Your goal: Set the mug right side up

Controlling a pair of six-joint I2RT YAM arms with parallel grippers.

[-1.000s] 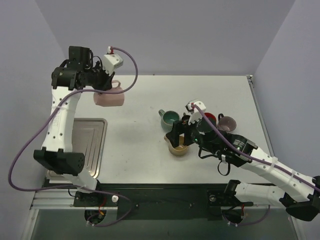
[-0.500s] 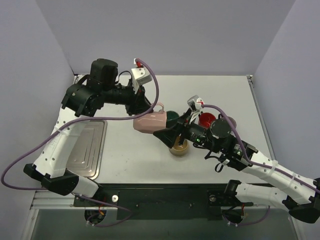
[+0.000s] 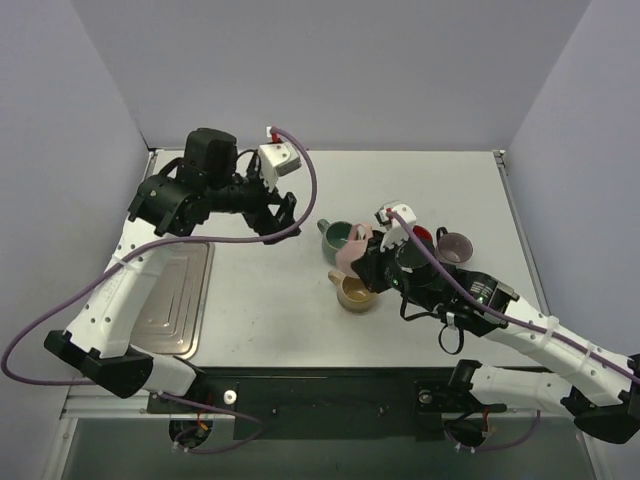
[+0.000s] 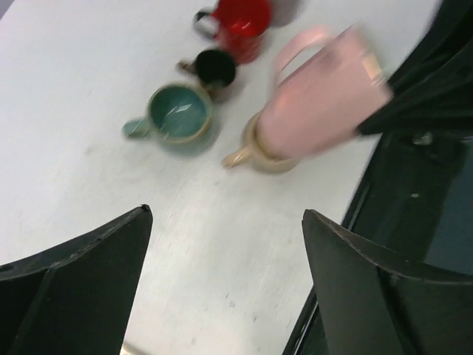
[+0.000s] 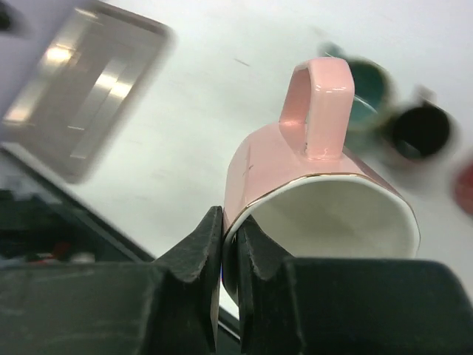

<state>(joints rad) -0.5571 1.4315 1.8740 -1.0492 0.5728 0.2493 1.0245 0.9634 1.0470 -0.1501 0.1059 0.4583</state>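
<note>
Handover completed: half a second earlier the pink mug (image 3: 351, 250) hung from the left gripper (image 3: 286, 214) over mid-table; it now sits in the right gripper (image 3: 366, 264), and the left gripper has drawn back towards the left, apart from it. The left gripper's jaws stand wide and hold nothing, as the left wrist view confirms. The right gripper's jaws are closed tight on the mug's rim, its wall pinched between the two fingers (image 5: 198, 248). The mug is held off the table (image 3: 270, 300), tipped on its side high over the tan mug (image 3: 356, 294) and beside the teal mug (image 3: 336, 236). The left arm is raised with its elbow bent; the right arm reaches in high and diagonally from the near right corner.
</note>
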